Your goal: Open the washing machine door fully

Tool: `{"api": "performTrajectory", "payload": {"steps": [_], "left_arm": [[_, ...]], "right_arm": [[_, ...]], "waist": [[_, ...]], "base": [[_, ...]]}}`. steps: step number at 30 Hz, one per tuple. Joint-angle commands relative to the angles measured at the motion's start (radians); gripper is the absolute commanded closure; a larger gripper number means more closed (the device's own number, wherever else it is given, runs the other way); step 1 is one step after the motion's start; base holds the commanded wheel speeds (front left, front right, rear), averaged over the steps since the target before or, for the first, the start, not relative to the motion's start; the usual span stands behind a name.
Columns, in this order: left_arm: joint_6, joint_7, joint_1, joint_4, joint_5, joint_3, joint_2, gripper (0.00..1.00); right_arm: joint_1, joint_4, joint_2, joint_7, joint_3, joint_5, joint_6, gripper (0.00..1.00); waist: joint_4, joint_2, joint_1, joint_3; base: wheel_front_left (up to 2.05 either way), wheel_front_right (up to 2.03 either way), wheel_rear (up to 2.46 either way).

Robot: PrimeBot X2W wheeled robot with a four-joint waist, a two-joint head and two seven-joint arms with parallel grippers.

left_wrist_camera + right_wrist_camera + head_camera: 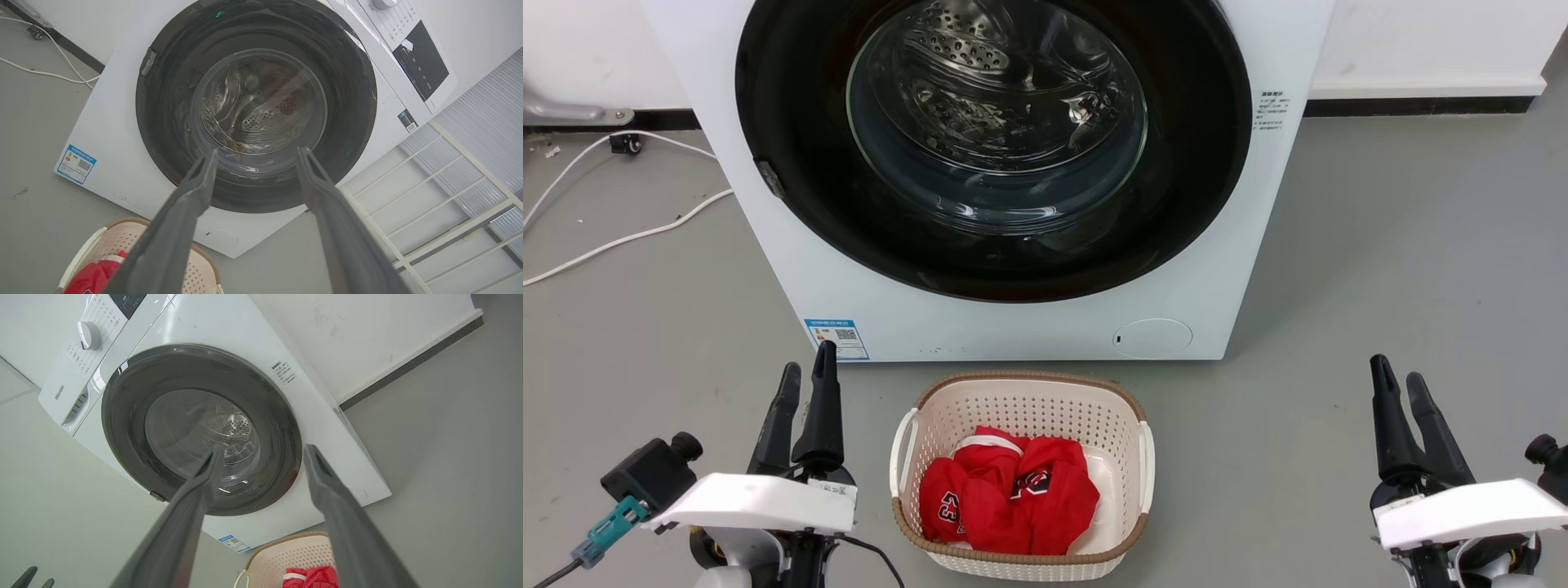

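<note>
The washing machine door [1192, 163] is a big round glossy black ring with a clear glass bowl, lying shut and flush against the white machine front [1013, 327]. A small grey catch [769, 178] sits on its left rim. The steel drum shows through the glass. The door also faces the left wrist view [163, 102] and the right wrist view [122, 416]. My left gripper [809, 361] [257, 152] hovers open over the floor, low and left of the machine, holding nothing. Open and empty too, my right gripper [1395, 369] [263, 449] hangs at the lower right, well short of the door.
A cream laundry basket [1029, 408] with red clothes [1013, 498] stands on the grey floor right in front of the machine, between my arms. White cables [621, 237] trail on the floor at the left. A white wire rack [429, 196] stands beside the machine.
</note>
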Motion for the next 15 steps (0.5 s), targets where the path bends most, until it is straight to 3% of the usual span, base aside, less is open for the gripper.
{"api": "performTrajectory", "payload": {"steps": [1, 15], "left_arm": [[-0.003, -0.012, -0.001, -0.019, 0.050, -0.005, 0.007, 0.00], [0.001, -0.058, 0.019, -0.023, 0.294, -0.005, 0.003, 0.00]], "right_arm": [[0.000, -0.013, -0.001, -0.011, 0.002, -0.051, 0.000, 0.00], [0.021, -0.041, 0.000, -0.016, 0.003, -0.280, 0.000, 0.00]], "waist": [[0.001, 0.0000, 0.0000, -0.001], [0.003, 0.0000, 0.0000, 0.000]], "base": [[0.00, 0.00, 0.00], [0.00, 0.00, 0.00]]}}
